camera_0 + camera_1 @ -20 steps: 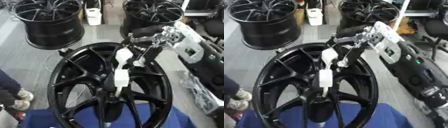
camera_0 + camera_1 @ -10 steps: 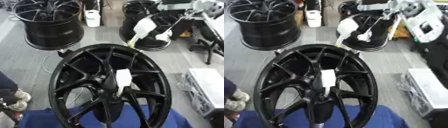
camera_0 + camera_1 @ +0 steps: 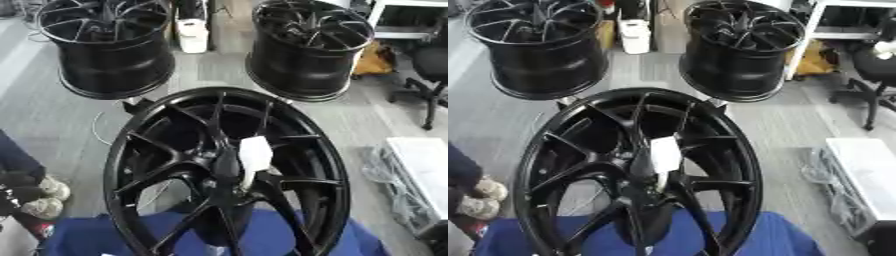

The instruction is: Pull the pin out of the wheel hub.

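A large black spoked wheel (image 3: 131, 165) lies before me, its near rim resting on a blue cloth (image 3: 79, 240). At its hub (image 3: 219, 182) a white oblong piece (image 3: 255, 155) stands up beside the centre; in the right eye view the same white piece (image 3: 664, 154) shows. I cannot tell whether it is fixed in the hub or just lies against a spoke. Neither of my hands shows in either view.
Two more black wheels (image 3: 109, 45) (image 3: 306, 47) stand raised above the grey floor behind, with a white container (image 3: 192, 32) between them. A white box (image 3: 424, 167) and a black office chair (image 3: 429, 65) are at the right. A person's shoes (image 3: 44, 197) show at the left edge.
My right arm, holding a white piece with a short stem above the wheel, rose to the upper right and left the picture. One white piece stays at the hub.
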You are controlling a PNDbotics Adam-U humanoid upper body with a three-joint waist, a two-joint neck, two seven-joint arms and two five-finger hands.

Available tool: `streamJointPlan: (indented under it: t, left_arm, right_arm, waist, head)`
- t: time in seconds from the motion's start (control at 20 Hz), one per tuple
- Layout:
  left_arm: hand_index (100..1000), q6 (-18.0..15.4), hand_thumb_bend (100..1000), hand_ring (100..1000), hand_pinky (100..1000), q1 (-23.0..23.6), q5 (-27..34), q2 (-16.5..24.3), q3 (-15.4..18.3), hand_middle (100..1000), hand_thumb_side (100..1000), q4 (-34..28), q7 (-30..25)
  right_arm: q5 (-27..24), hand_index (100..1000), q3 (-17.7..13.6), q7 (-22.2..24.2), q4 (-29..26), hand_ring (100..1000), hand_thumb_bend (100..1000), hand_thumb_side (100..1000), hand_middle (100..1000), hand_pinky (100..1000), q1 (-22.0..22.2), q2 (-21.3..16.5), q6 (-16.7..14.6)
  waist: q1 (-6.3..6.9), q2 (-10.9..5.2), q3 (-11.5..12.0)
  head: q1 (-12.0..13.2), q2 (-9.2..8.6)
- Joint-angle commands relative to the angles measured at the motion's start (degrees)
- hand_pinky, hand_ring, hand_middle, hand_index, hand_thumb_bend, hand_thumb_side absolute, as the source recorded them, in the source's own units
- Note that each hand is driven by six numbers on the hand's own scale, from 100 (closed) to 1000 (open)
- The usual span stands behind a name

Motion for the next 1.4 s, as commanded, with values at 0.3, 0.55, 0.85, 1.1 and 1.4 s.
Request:
streamJointPlan:
  t: [0.3,0.55,0.85,1.1,1.4]
  left_arm:
    - [680,-0.43,390,617,719,-0.80,0.30,0.68,0.46,594,743,-1.29,0.44]
    - [680,-0.65,389,617,719,-0.64,0.44,0.38,0.49,593,743,-1.25,0.45]
    - [680,-0.58,389,617,719,-0.49,0.44,0.00,0.58,594,745,-1.17,0.48]
    - [680,-0.57,389,617,720,-0.43,0.48,-0.16,0.76,593,745,-1.26,0.65]
    - [680,-0.49,388,617,719,-0.63,0.52,-0.48,0.46,593,745,-1.38,0.43]
  right_arm:
    - [-11.26,829,4.26,-18.35,31.97,630,100,923,778,658,11.09,5.90,5.48]
    - [-14.24,839,6.09,-23.31,34.10,636,100,995,838,655,13.25,12.23,4.88]
    - [-7.06,813,2.37,-28.23,18.98,610,100,856,815,634,14.74,18.25,7.25]
    - [-2.19,765,-0.50,-28.90,0.25,559,100,701,739,605,15.63,24.15,9.16]
    - [-1.46,731,6.50,-24.87,-20.29,526,100,678,679,584,18.24,34.03,8.61]
  waist:
    - [0.61,-0.03,0.37]
    - [1.24,0.08,0.29]
    - [1.43,-0.01,-0.09]
    - [1.57,0.03,-0.29]
    - [1.75,0.27,-0.01]
  head:
    - [-0.17,-1.15]
    - [-0.31,-1.05]
    - [-0.24,-1.02]
    - [-0.17,-1.00]
    - [-0.51,-1.09]
